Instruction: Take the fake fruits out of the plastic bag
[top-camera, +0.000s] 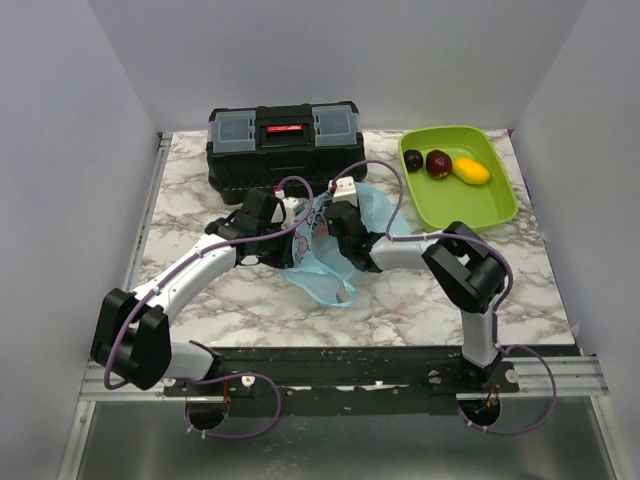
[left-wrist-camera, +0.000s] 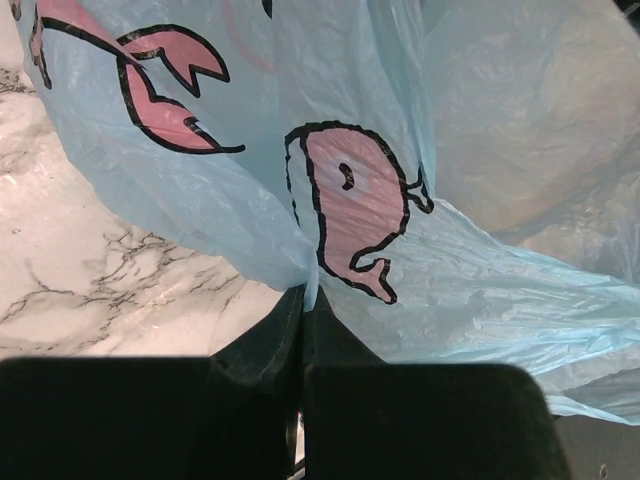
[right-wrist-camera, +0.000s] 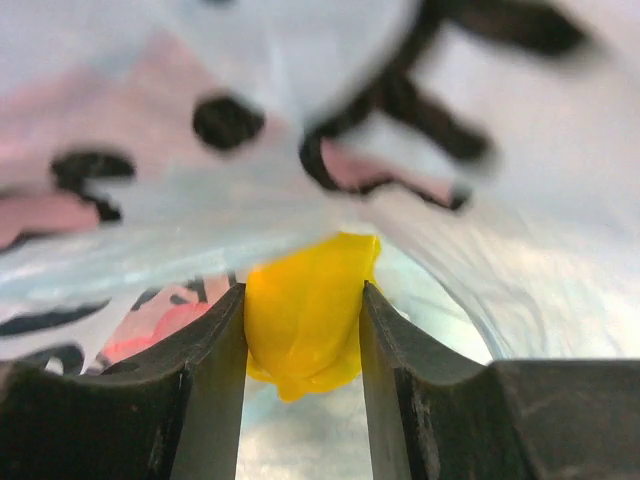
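Observation:
The light-blue plastic bag (top-camera: 330, 262) lies at the table's middle, printed with pink and black sea animals (left-wrist-camera: 355, 205). My left gripper (left-wrist-camera: 303, 295) is shut on a pinch of the bag's film at its left side. My right gripper (right-wrist-camera: 303, 300) is inside the bag, shut on a yellow fake fruit (right-wrist-camera: 303, 325); bag film drapes over it. In the top view the right gripper (top-camera: 335, 225) is at the bag's mouth. A dark purple fruit (top-camera: 413, 160), a dark red fruit (top-camera: 438, 163) and a yellow-orange fruit (top-camera: 471, 171) lie in the lime-green tray (top-camera: 470, 205).
A black toolbox (top-camera: 285, 145) with a red latch stands at the back, just behind the bag and both grippers. The green tray sits at the back right. White walls enclose the marble table (top-camera: 200, 200) on three sides.

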